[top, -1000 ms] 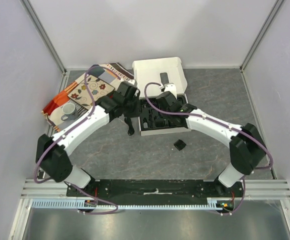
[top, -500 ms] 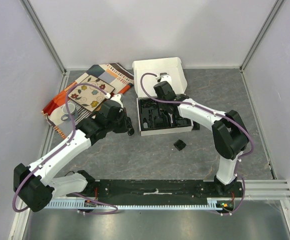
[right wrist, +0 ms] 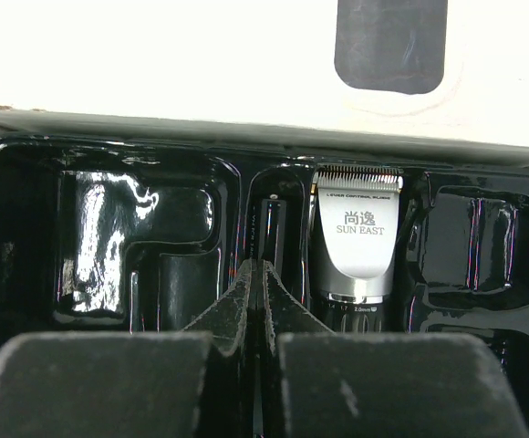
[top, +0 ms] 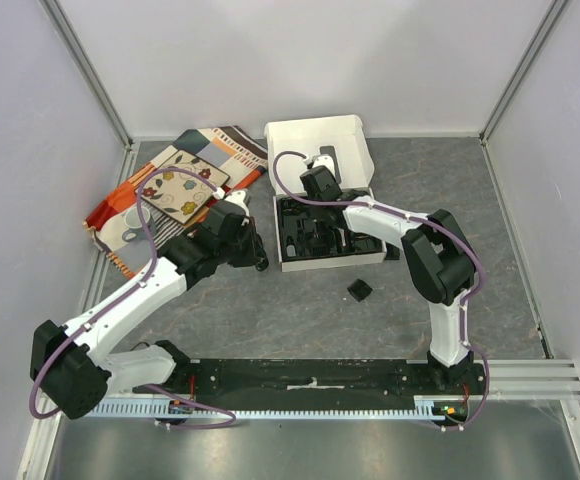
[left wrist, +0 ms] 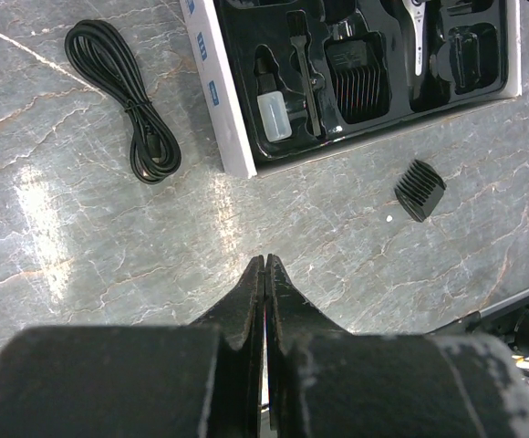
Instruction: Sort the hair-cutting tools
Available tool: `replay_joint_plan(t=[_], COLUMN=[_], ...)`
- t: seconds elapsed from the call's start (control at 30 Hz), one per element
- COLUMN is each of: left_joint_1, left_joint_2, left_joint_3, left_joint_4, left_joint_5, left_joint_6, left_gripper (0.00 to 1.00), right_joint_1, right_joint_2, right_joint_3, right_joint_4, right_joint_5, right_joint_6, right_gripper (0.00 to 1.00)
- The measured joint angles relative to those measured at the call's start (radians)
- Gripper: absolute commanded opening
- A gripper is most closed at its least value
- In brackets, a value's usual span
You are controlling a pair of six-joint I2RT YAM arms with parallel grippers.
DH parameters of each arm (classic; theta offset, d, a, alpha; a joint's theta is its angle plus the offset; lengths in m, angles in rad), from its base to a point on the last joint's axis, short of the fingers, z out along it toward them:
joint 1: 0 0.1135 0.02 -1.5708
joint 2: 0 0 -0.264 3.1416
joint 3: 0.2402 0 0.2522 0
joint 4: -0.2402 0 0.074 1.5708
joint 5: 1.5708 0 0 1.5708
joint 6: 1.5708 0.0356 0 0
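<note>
The black-and-silver clipper point(right wrist: 356, 237) lies in the black moulded tray point(right wrist: 109, 228) of the white box point(top: 286, 266); it also shows in the left wrist view point(left wrist: 417, 27). My right gripper point(right wrist: 263, 263) is shut and empty, just above the tray slot left of the clipper, near the tray's back in the top view point(top: 314, 196). A comb attachment point(left wrist: 356, 78), a small translucent bottle point(left wrist: 274, 119) and a thin brush point(left wrist: 301, 64) sit in the tray. A black comb attachment point(top: 359, 290) lies on the table point(left wrist: 420, 190). The coiled black cord point(left wrist: 123, 100) lies left of the box point(top: 261, 260). My left gripper point(left wrist: 264, 260) is shut and empty above bare table.
The box's white lid point(top: 315, 135) stands open behind the tray. A patterned cloth point(top: 170, 185) lies at the back left, under my left arm's cable. Grey walls and metal posts close in the table on three sides.
My left gripper has drawn back from the box's left edge toward the near left; the cord lies on the table. My right gripper has moved toward the tray's back left.
</note>
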Motion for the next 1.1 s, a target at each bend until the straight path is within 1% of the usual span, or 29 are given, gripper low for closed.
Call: replay_joint_plan(t=[0.27, 0.4, 0.5, 0.53, 0.6, 0.63, 0.7, 0.73, 0.77, 0.9, 1.1], left_joint_1=[0.000, 0.000, 0.000, 0.000, 0.000, 0.000, 0.000, 0.000, 0.000, 0.000, 0.000], left_joint_2=[0.003, 0.003, 0.000, -0.004, -0.015, -0.022, -0.039, -0.051, -0.061, -0.113, -0.166], left_joint_3=[0.000, 0.000, 0.000, 0.000, 0.000, 0.000, 0.000, 0.000, 0.000, 0.000, -0.002], left_joint_4=[0.013, 0.012, 0.011, 0.010, 0.009, 0.008, 0.005, 0.003, 0.001, -0.009, -0.011], left_joint_5=[0.007, 0.007, 0.007, 0.008, 0.007, 0.007, 0.007, 0.008, 0.008, 0.017, 0.040], left_joint_6=[0.000, 0.000, 0.000, 0.000, 0.000, 0.000, 0.000, 0.000, 0.000, 0.000, 0.000], left_gripper=[0.02, 0.02, 0.03, 0.03, 0.04, 0.04, 0.05, 0.05, 0.06, 0.06, 0.08], right_joint_1=[-0.003, -0.003, -0.003, -0.003, -0.002, -0.002, -0.001, -0.001, -0.001, -0.002, -0.024], right_joint_2=[-0.003, -0.032, -0.109, -0.152, -0.239, -0.285, -0.378, -0.430, -0.480, -0.623, -0.709], right_joint_3=[0.000, -0.004, -0.032, -0.047, -0.072, -0.086, -0.123, -0.145, -0.169, -0.240, -0.330], right_joint_4=[0.003, -0.017, -0.035, -0.038, -0.051, -0.055, -0.068, -0.076, -0.088, -0.156, -0.291], right_joint_5=[-0.001, -0.005, -0.005, -0.005, 0.000, 0.003, 0.014, 0.026, 0.039, 0.120, 0.225], right_joint_6=[-0.001, -0.005, -0.011, -0.014, -0.016, -0.020, -0.020, -0.019, -0.018, -0.010, 0.032], right_gripper=[0.00, 0.00, 0.15, 0.22, 0.32, 0.41, 0.51, 0.61, 0.64, 0.69, 0.71])
